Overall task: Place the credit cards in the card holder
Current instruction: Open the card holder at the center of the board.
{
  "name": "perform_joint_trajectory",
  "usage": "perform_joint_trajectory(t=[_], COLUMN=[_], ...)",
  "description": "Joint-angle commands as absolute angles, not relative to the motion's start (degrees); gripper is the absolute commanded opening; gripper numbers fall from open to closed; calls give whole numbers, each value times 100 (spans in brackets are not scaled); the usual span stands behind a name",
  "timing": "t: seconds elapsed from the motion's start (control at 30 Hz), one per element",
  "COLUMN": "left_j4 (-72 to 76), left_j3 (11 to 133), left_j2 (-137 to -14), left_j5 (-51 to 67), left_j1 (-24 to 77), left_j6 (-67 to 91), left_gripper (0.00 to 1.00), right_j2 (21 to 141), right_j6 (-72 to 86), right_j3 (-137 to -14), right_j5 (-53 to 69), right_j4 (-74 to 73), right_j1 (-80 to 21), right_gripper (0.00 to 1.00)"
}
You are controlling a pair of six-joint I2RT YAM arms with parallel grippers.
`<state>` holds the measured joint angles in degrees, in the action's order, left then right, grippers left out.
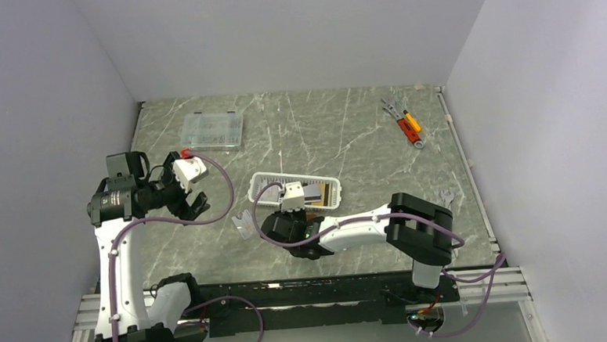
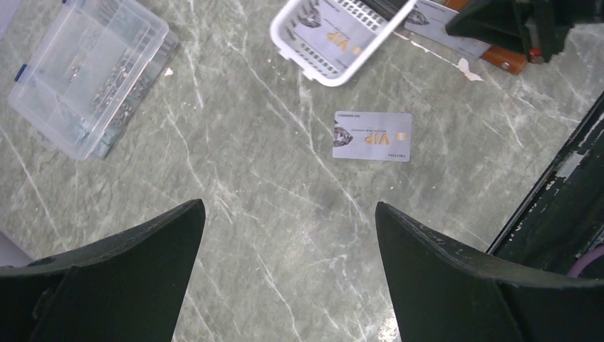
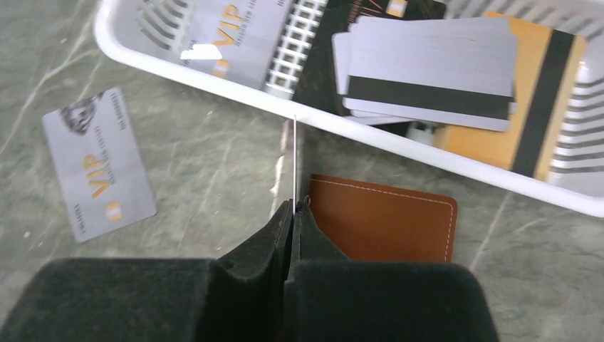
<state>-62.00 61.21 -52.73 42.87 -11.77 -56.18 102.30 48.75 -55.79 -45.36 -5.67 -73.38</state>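
Right arm (image 1: 358,224): jaws pinched tight on a thin card (image 3: 294,160), held edge-on and pointing at the white basket (image 3: 214,84). The brown card holder (image 3: 384,219) lies flat on the worktop just right of the jaw tips, long axis crosswise, so this arm is nearer. Left arm (image 1: 120,251): jaws wide apart and empty, above a loose VIP card (image 2: 372,136).

Grey-green marbled table (image 1: 322,131) with a few loose things on it.
A silver VIP card (image 2: 372,136) lies flat and face up ahead of the left fingers (image 2: 128,271). A clear box (image 2: 85,71) sits ahead to their left, and a white basket (image 2: 313,68) stands beyond the card. From the right fingers (image 3: 285,235), that card lies to the left, a brown wallet (image 3: 384,221) lies flat just right of the tips, and the basket is just beyond. Red-and-orange tools (image 1: 404,123) lie well apart from both pairs.
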Motion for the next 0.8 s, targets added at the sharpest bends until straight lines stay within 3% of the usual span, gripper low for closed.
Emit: perform_joint_trajectory(t=[0.0,0.43,0.77], left_j4=[-6073,-5239,-4630], left_j3=[6229,5743,5678], left_j2=[-5276,-5463,-6178], left_j5=[4408,3442,2537], left_j1=[-909,1106,2843], left_j6=[-5537,-4584,-3931], left_gripper=[96,93,87], right_j2=[10314,8425,7970], right_j6=[5509,4927,5695], right_j3=[-5747,-4583,-3933], right_j5=[-4994,-4856,-5123], right_j4=[-1441,-576,-1343], right_j1=[-7058,-7118,-7080], right_gripper=[0,0,0])
